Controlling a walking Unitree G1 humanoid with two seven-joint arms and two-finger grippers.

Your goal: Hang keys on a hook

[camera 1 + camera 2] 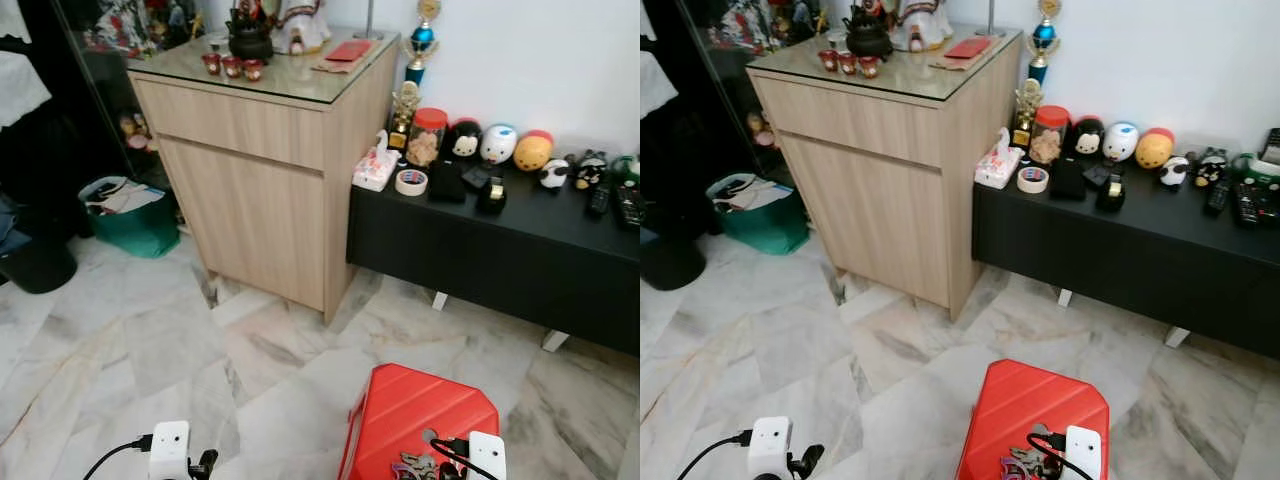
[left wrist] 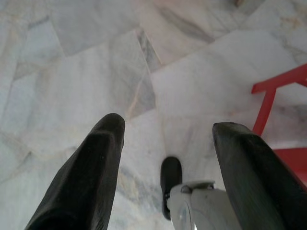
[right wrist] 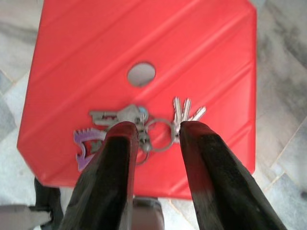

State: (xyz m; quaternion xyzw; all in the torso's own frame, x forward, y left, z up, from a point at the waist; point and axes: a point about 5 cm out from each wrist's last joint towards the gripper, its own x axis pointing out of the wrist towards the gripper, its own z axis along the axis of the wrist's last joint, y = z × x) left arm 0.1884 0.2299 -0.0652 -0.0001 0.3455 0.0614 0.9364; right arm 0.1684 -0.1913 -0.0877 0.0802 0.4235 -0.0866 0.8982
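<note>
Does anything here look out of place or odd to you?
Only the bunch of keys: it lies on a red plastic stool rather than on a hook, framed by the open right gripper above it. Otherwise nothing looks spilled or damaged.

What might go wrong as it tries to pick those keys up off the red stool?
The keys lie flat and spread on the red stool, so the open right gripper may catch only the ring or one key, leaving the rest dangling and liable to slip. A push from the jaws might also slide the bunch across the smooth seat toward its edge. The left gripper hangs over the floor.
</note>
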